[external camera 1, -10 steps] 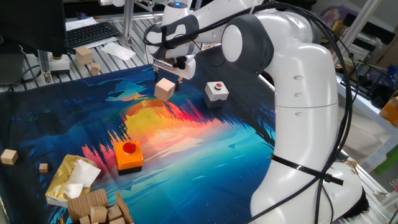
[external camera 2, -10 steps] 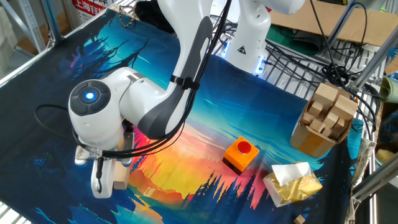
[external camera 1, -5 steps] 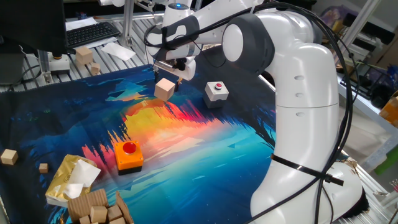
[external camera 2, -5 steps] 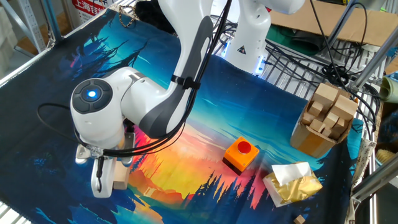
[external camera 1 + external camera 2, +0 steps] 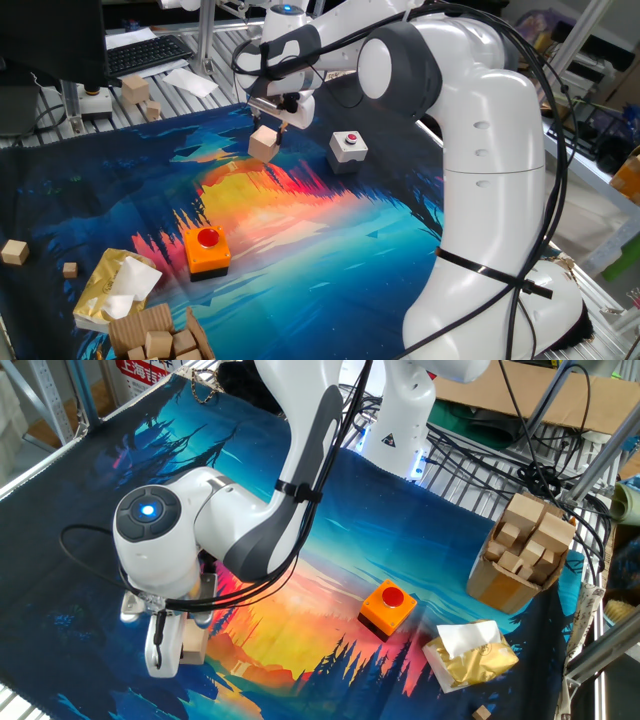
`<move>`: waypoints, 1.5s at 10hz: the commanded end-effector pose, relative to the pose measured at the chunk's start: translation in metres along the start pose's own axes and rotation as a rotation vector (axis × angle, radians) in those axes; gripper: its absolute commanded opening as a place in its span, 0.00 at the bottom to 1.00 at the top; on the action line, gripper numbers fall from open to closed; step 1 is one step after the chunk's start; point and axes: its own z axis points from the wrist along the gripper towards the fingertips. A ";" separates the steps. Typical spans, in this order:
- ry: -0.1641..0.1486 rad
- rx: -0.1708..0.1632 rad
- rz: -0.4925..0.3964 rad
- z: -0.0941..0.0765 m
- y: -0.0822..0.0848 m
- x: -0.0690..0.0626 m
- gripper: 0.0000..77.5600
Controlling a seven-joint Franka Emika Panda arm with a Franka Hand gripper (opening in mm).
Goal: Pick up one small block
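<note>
About to grip the small block [image 5: 264,142] between tool [image 5: 172,650] fingers, cube tilted, no long axis.

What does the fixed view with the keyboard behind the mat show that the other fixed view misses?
Only it shows the white box with a red button. Both show the bright hub light above the pincer. Both share the small block in the pincer and the orange button box.
</note>
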 end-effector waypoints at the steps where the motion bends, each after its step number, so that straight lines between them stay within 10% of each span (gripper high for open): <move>1: -0.004 -0.003 0.026 -0.002 0.001 -0.001 0.02; 5: -0.004 -0.003 0.026 -0.002 0.001 -0.001 0.02; 6: 0.018 0.022 -0.278 -0.093 0.031 0.050 0.02; 10: 0.013 0.015 -0.509 -0.127 0.034 0.108 0.02; 13: 0.038 -0.010 -0.689 -0.135 0.030 0.126 0.02; 15: 0.059 0.002 -0.760 -0.155 0.023 0.166 0.02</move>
